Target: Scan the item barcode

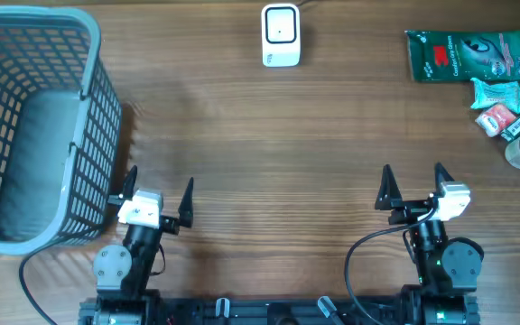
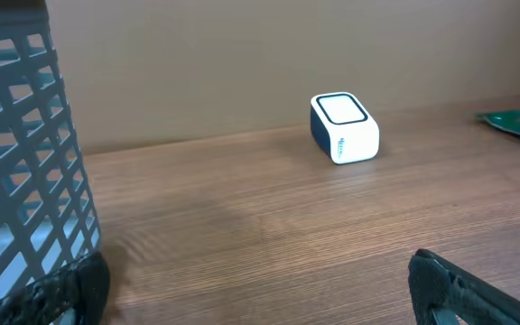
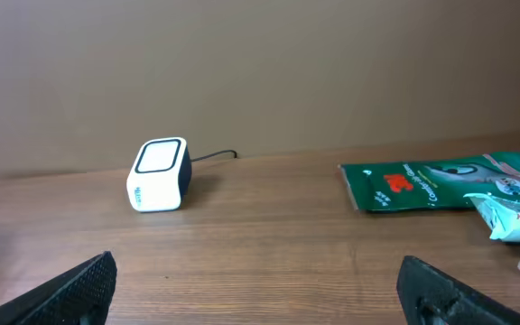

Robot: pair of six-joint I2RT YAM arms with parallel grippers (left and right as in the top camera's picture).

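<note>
1. Your left end effector sits at the near edge of the surface, fingers spread wide, nothing between them.
2. Your right end effector is the same: near edge, spread, empty.
3. The scanner stands at the far edge, centre, well apart from both.
4. Items to scan are far right: the green packet lies flat, with the teal pouch and red-and-white pack just beside it on the near side.
5. The grey basket is on the left, just beside your left end effector.
</note>
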